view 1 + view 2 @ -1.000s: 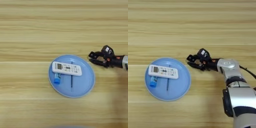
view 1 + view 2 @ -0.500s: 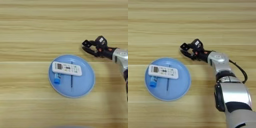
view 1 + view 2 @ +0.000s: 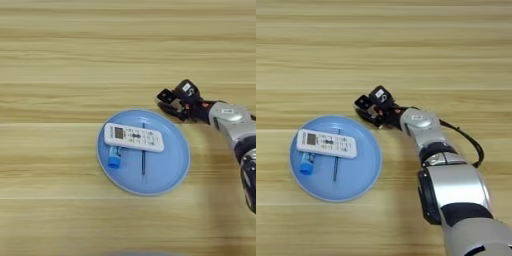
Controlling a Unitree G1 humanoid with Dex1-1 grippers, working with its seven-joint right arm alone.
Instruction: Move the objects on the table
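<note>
On the wooden table [image 3: 60, 60], in the left eye view, the gripper [image 3: 170, 102] comes in from the right on a silver forearm [image 3: 231, 120]. Its two black fingers stand a little apart, and I think nothing is between them, though this part is hard to see. Just below and to the left of the fingertips lies a round blue plate [image 3: 172, 167]. The tips are close to the plate's upper right rim. A white remote control [image 3: 133, 137] lies across the plate, further left of the gripper, with its small grey display at the left end. The buttons are too small to read, and no name shows on it. A small blue thing [image 3: 114, 161] sits under the remote's left end, and a thin dark stick [image 3: 143, 160] lies beside it.

In the right eye view, the whole arm shows, running up from the bottom right corner. A black cable [image 3: 468, 145] loops beside the arm. The gripper [image 3: 367, 109] hangs just above the plate's [image 3: 363, 175] upper right rim. The remote control [image 3: 326, 143] is down and to the left of it.
</note>
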